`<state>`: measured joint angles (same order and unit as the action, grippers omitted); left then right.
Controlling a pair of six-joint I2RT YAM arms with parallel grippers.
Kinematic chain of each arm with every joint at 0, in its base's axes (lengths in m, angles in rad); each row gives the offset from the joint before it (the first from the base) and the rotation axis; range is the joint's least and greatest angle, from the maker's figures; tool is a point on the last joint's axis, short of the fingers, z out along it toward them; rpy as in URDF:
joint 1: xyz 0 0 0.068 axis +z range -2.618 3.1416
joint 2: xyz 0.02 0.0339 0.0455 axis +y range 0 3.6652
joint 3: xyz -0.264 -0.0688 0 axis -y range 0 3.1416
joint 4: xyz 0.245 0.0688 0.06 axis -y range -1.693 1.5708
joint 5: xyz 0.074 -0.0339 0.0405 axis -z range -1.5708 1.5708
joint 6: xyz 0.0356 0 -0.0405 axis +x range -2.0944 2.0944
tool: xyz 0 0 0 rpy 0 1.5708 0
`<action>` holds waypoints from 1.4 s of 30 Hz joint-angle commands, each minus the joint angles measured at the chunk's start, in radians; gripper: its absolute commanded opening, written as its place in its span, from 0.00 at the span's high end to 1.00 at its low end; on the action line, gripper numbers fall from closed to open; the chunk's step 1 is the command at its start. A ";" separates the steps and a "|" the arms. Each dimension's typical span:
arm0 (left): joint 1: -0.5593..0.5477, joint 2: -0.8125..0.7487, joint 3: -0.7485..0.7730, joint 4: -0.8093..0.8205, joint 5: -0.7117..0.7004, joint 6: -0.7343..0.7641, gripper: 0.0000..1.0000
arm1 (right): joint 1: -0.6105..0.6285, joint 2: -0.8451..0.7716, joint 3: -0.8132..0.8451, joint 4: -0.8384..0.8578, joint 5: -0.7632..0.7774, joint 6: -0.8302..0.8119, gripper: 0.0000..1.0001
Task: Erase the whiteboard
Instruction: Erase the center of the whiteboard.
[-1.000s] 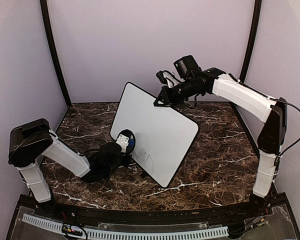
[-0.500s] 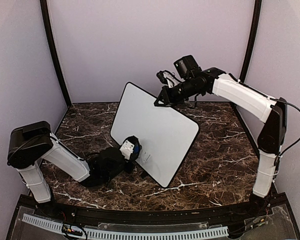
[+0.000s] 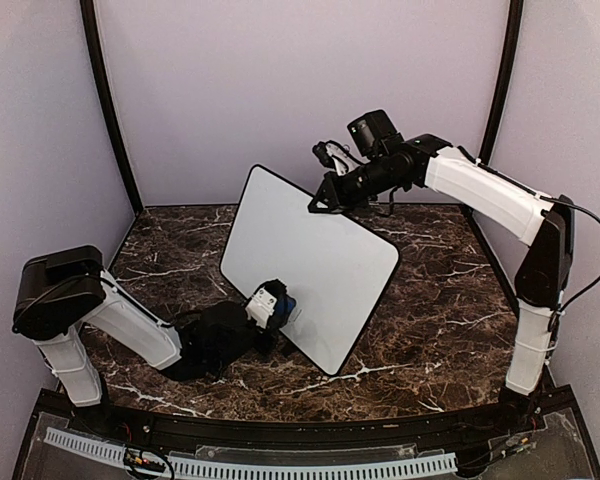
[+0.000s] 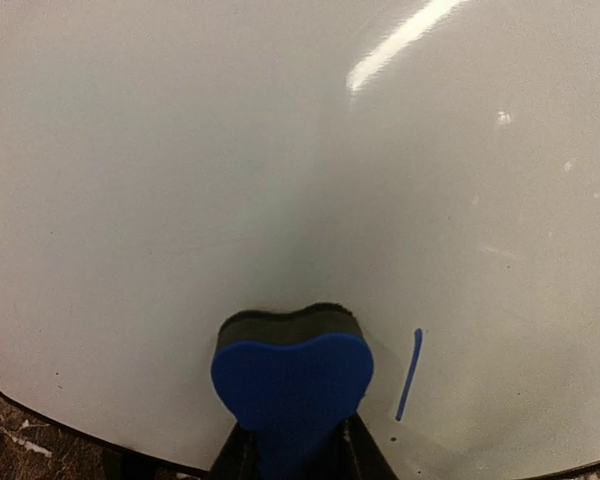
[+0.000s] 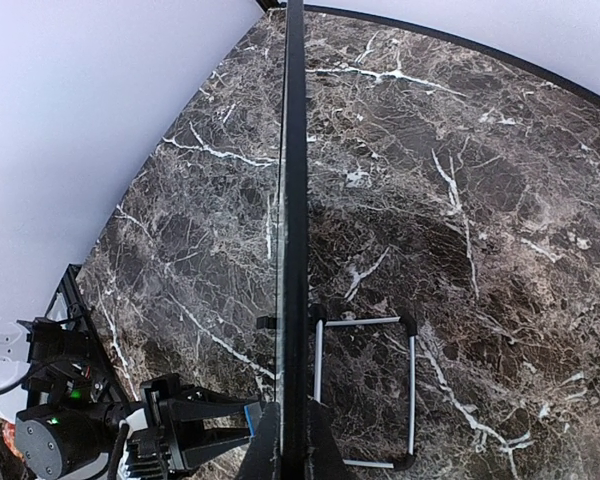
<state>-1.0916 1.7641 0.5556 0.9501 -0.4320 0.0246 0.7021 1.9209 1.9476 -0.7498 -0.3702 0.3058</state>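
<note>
The whiteboard (image 3: 315,265) stands tilted on the marble table, a big white panel with a thin black edge. My right gripper (image 3: 318,203) is shut on its top edge; the right wrist view looks straight down that black edge (image 5: 295,200) from the gripper (image 5: 293,440). My left gripper (image 3: 278,303) is shut on a blue eraser block (image 4: 292,385) whose dark felt side presses against the board's lower part (image 4: 280,150). One short blue stroke (image 4: 409,374) remains on the board just right of the eraser.
Behind the board a white wire stand (image 5: 365,390) rests on the dark marble tabletop (image 3: 440,320). Lilac walls and black corner posts (image 3: 108,110) enclose the table. The left arm's body (image 5: 90,420) lies low in front of the board.
My left gripper has slid the eraser down and to the right along the board's lower part, over the spot where faint marks showed before. The right arm and the board have stayed still.
</note>
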 commanded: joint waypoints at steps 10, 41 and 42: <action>0.145 -0.026 -0.021 -0.151 -0.126 -0.058 1.00 | 0.056 0.030 -0.025 -0.059 -0.095 -0.040 1.00; 0.107 0.015 -0.098 0.060 -0.193 -0.020 1.00 | 0.057 0.027 -0.035 -0.053 -0.093 -0.036 1.00; 0.116 0.012 -0.101 0.054 -0.190 -0.020 1.00 | 0.057 0.028 -0.035 -0.053 -0.094 -0.036 1.00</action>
<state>-1.0412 1.8069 0.4870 1.0435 -0.5812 0.0143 0.7078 1.9209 1.9423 -0.7345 -0.3893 0.2985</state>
